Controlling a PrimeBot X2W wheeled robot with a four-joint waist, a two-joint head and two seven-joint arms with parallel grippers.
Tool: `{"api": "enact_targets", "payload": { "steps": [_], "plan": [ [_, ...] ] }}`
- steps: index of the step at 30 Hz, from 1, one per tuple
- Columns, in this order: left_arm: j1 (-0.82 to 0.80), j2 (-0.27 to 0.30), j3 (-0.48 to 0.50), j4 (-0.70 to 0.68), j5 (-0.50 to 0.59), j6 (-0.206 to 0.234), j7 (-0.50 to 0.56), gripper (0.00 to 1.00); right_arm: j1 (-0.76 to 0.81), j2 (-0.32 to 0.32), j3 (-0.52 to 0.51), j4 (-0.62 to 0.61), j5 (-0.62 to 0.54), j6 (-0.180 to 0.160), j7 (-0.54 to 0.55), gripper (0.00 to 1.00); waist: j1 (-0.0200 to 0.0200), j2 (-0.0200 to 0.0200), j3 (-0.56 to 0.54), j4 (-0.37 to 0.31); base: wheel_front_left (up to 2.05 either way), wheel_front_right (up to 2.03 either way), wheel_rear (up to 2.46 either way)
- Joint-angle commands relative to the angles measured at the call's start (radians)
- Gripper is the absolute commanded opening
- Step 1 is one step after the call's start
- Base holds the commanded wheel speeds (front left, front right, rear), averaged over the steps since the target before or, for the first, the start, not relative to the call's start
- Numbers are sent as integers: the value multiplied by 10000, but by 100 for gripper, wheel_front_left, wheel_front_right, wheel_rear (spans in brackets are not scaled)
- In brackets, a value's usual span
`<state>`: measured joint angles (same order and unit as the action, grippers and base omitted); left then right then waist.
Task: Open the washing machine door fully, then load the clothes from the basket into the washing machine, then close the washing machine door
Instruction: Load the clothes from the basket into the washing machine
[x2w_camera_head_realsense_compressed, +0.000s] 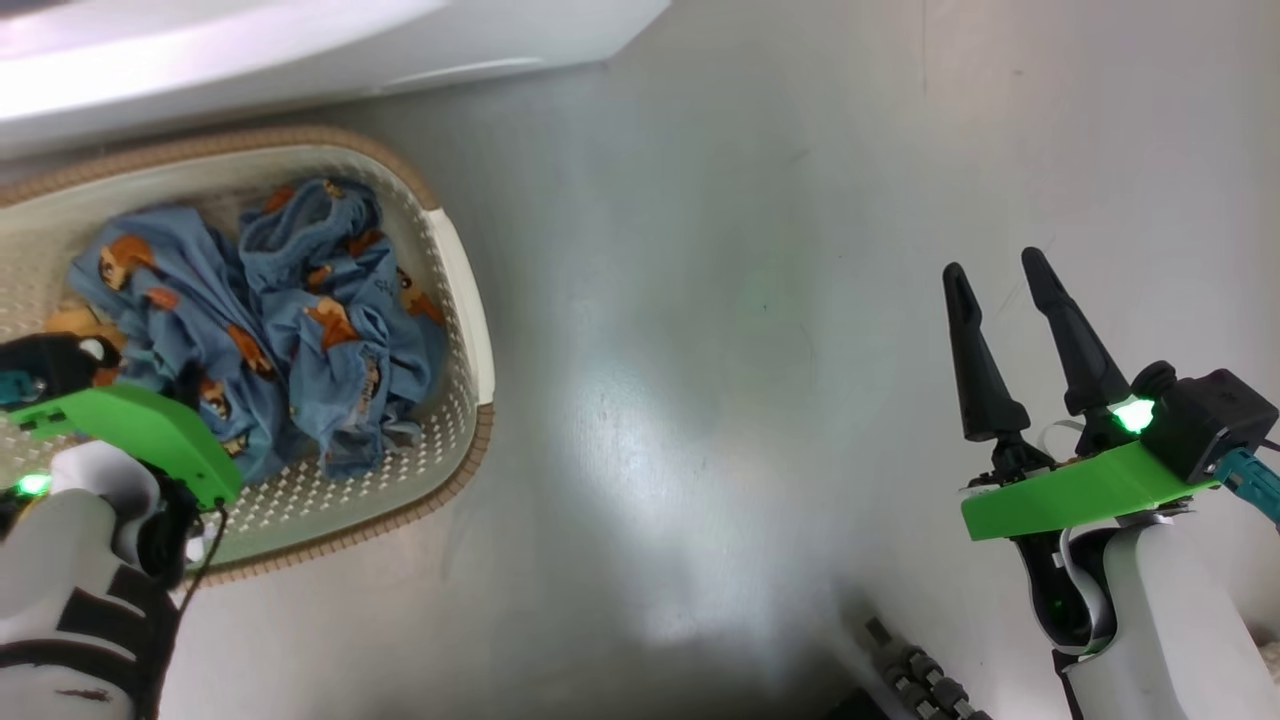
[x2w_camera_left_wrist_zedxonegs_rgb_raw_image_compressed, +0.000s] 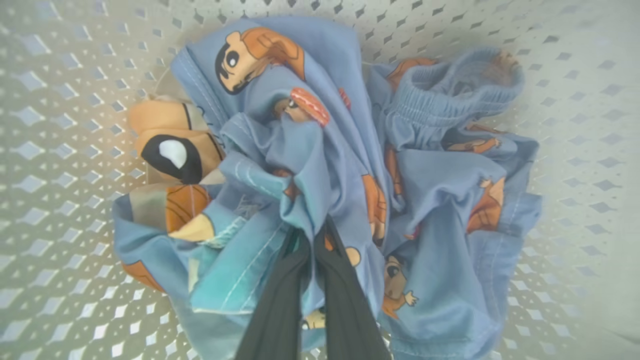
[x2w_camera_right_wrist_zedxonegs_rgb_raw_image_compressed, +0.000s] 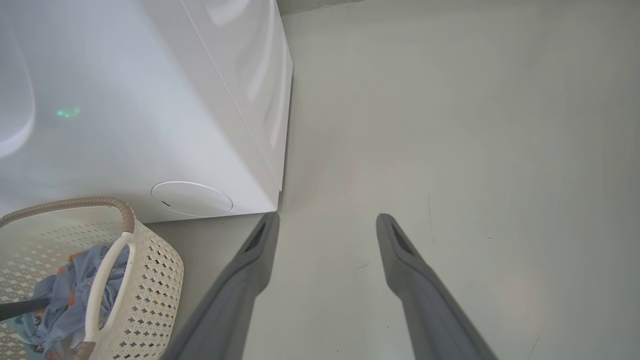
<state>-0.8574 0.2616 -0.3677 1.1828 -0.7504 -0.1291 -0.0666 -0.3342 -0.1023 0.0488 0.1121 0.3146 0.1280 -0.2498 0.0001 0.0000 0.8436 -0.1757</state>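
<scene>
- clothes (x2w_camera_left_wrist_zedxonegs_rgb_raw_image_compressed: 320, 165): thin, soft, light, limp; prob. drape and sag when lifted, one may drag the other; best taken at a bunched fold near the middle, not a hem
- lie crumpled in basket (x2w_camera_head_realsense_compressed: 478, 330), on floor (x2w_camera_head_realsense_compressed: 750, 350) just beside washing machine (x2w_camera_right_wrist_zedxonegs_rgb_raw_image_compressed: 150, 100)
- left gripper (x2w_camera_left_wrist_zedxonegs_rgb_raw_image_compressed: 314, 230): fingers together, pinching a blue fold
- right gripper (x2w_camera_head_realsense_compressed: 995, 262): fingers apart, nothing btwn, above bare floor
- basket: stiff perforated plastic, woven-look brown rim; machine: smooth glossy white
</scene>
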Motion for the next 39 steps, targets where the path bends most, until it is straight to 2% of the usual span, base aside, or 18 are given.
{"api": "enact_targets", "payload": {
  "steps": [1,8,14,18,23,31,39],
  "plan": [
    [435,341,109,-58,-67,-15,-170,0,182,-78,128,-184,61,27,-120,100,-1,0,-167,49,0,0,0],
    [1007,292,-361,-543,-166,-15,-1286,0,253,-139,148,-87,51,27,-120,100,-1,0,-1015,226,0,0,0],
    [1760,314,-443,-1540,-79,-15,-1935,0,476,-329,206,78,76,27,-120,100,-1,0,-2227,636,0,0,0],
    [2429,438,411,-3056,472,7,-1946,0,680,-439,203,147,87,27,-120,100,-1,0,-2857,903,0,0,0],
    [3609,243,1559,-4901,1457,108,-1949,0,948,-560,258,249,120,27,-120,100,-1,0,-3631,1129,0,0,0],
    [5253,-472,2998,-7269,2816,86,-1950,0,1433,-654,494,539,222,27,-120,100,-1,0,-4780,1391,0,0,0],
    [6240,-1260,3846,-9231,3846,21,-1951,0,1787,-732,637,667,239,27,-120,100,-1,0,-5633,1561,0,0,0]
  ]
}}
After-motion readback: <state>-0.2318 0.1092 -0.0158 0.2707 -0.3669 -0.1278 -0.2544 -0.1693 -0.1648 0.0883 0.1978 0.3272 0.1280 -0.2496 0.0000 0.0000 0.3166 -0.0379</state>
